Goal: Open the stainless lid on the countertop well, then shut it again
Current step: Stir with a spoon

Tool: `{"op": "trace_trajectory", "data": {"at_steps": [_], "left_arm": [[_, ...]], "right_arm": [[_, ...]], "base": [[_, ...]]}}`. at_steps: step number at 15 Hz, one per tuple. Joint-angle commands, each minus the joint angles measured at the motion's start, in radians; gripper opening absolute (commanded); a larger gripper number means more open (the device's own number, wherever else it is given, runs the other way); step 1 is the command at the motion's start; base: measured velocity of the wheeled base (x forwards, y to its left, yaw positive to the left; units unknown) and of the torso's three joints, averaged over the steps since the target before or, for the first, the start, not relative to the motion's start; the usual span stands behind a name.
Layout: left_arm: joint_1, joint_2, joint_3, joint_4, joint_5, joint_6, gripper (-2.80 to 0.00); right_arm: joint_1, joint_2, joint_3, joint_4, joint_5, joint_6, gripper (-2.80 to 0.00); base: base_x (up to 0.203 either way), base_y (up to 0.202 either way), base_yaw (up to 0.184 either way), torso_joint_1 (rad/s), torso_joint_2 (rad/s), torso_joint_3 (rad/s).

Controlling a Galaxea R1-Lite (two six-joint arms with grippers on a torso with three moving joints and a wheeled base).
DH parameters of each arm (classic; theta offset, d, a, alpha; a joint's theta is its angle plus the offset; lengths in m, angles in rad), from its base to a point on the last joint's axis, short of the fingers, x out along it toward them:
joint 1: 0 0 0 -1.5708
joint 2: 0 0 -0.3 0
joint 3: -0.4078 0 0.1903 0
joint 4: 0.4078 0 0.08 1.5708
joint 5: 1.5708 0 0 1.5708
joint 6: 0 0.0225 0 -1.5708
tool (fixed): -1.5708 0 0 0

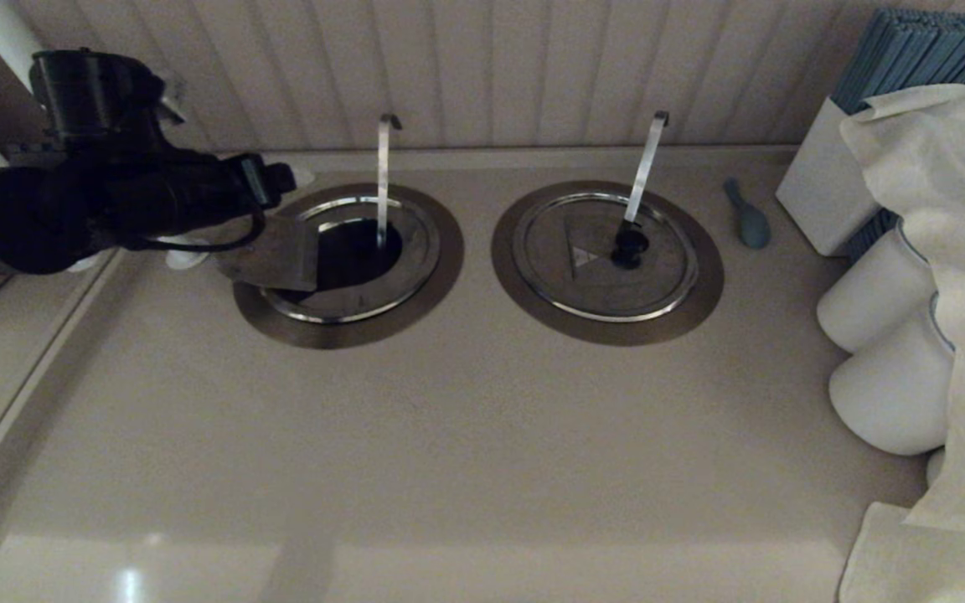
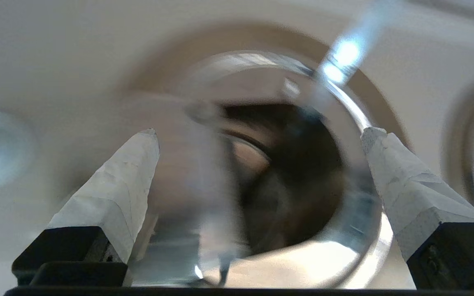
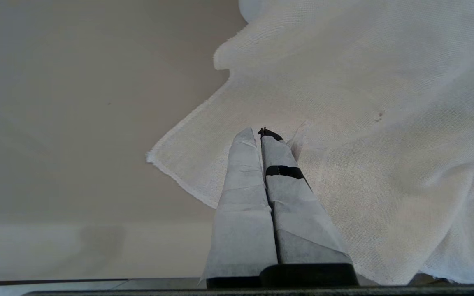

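The countertop well (image 1: pixel 348 332) with the wide brown collar sits left of centre, and its thin curl-hooked ladle handle (image 1: pixel 383 167) stands in the dark opening. The stainless lid's hinged flap (image 1: pixel 271 255) is tilted up on the left side, leaving the well open; its knob is hidden. My left gripper (image 2: pixel 260 131) is open just above and left of the flap. In the left wrist view the flap (image 2: pixel 179 164) is a blur between the wide-apart fingers, touching neither. My right gripper (image 3: pixel 259 132) is shut and empty over a white cloth (image 3: pixel 364 123), outside the head view.
The twin well's lid (image 1: pixel 583 276) lies closed to the right, with a black knob (image 1: pixel 629 244) and a flat slanted handle (image 1: pixel 647 159). A blue-green spoon (image 1: pixel 749 218), a white box of blue sticks (image 1: pixel 822 188), white rolls (image 1: pixel 885 352) and draped cloth (image 1: pixel 952 251) crowd the right side.
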Motion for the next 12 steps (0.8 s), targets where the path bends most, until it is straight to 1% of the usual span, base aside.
{"op": "trace_trajectory", "data": {"at_steps": [1,3,4,6,7,8,9,12], "left_arm": [[-0.057,0.039,0.0,-0.003,0.002,-0.004,0.0],[-0.105,0.094,-0.009,-0.021,0.012,-0.005,0.0],[-0.119,0.134,-0.009,-0.08,0.023,-0.004,0.0],[-0.146,0.224,-0.011,-0.287,0.078,-0.002,0.0],[-0.163,0.27,-0.019,-0.358,0.126,0.001,0.0],[-0.174,0.3,-0.049,-0.386,0.174,0.003,0.0],[-0.182,0.323,-0.075,-0.402,0.207,0.003,0.0],[-0.204,0.369,-0.101,-0.411,0.229,-0.008,0.0]], "right_arm": [[0.0,0.0,0.0,0.0,0.0,0.0,-2.8],[0.001,0.0,0.0,0.0,0.0,0.0,-2.8],[0.0,0.0,0.0,0.0,0.0,0.0,-2.8],[0.0,0.0,0.0,0.0,0.0,0.0,-2.8],[0.0,0.0,0.0,0.0,0.0,0.0,-2.8],[0.0,0.0,0.0,0.0,0.0,0.0,-2.8],[0.001,0.0,0.0,0.0,0.0,0.0,-2.8],[0.0,0.0,0.0,0.0,0.0,0.0,-2.8]], "base": [[0.0,0.0,0.0,0.0,0.0,0.0],[0.0,0.0,0.0,0.0,0.0,0.0],[0.0,0.0,0.0,0.0,0.0,0.0],[0.0,0.0,0.0,0.0,0.0,0.0],[0.0,0.0,0.0,0.0,0.0,0.0],[0.0,0.0,0.0,0.0,0.0,0.0],[0.0,0.0,0.0,0.0,0.0,0.0],[0.0,0.0,0.0,0.0,0.0,0.0]]}}
